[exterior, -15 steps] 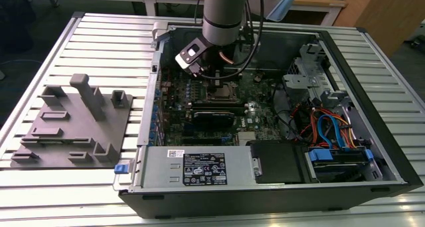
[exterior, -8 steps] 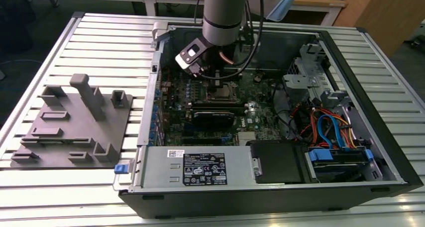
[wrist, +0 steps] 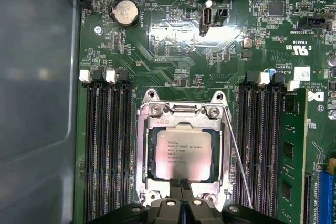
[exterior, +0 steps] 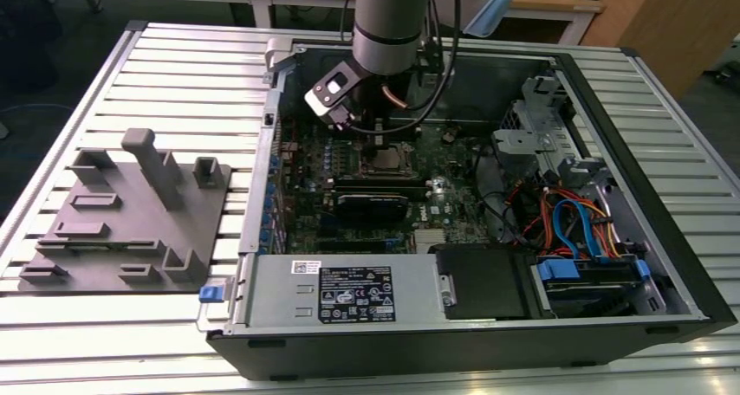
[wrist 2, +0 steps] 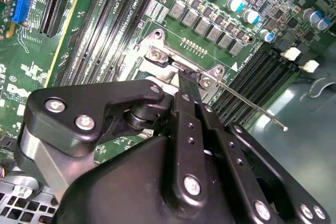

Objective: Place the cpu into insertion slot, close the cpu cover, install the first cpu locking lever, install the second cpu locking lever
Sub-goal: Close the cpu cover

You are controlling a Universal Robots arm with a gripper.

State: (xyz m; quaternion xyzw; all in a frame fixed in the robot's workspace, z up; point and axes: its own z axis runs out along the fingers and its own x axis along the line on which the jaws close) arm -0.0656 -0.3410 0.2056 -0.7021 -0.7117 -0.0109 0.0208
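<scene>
silver cpu (wrist: 182,153) face-up, flat under cpu cover (wrist: 221,145), fingers (wrist: 179,191) tight together at its edge

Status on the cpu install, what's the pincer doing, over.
Pincer shut, tips at cpu cover edge. Cpu seated, cover down over it. One locking lever angled out, looks unlatched.
</scene>
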